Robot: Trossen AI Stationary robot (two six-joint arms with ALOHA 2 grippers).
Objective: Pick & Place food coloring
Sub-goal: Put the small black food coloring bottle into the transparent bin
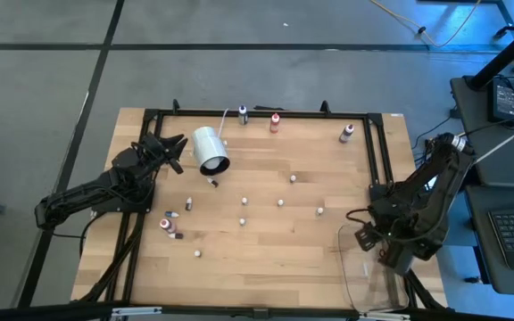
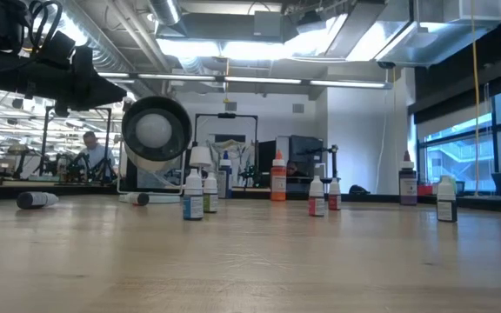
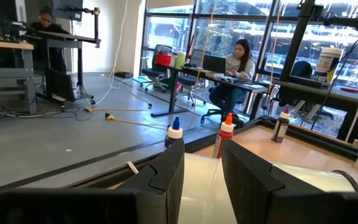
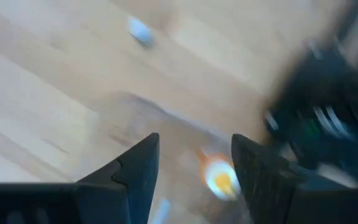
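Several tiny food coloring bottles stand or lie scattered on the wooden table [image 1: 266,241]. Three stand at the far edge [image 1: 275,122], others mid-table [image 1: 281,202] and near left [image 1: 166,222]. In the low view they stand or lie at different depths. My left gripper [image 1: 178,150] is open at the closed end of a large white cylinder [image 1: 211,150], whose wall shows just beyond its fingers [image 3: 202,171]. My right gripper [image 1: 362,239] is open at the table's right side. A blurred orange-and-white thing [image 4: 219,177] shows below its fingers [image 4: 194,165]. My left gripper is at the white cylinder's closed end [image 3: 197,180], coming level from the table's left. I cannot tell whether its fingers touch the cylinder.
A clear plastic bin [image 1: 373,272] sits at the near right corner, beside my right gripper. A dark metal frame [image 1: 266,114] runs along the table's far, left and right edges. People sit at desks in the room beyond [image 3: 235,68].
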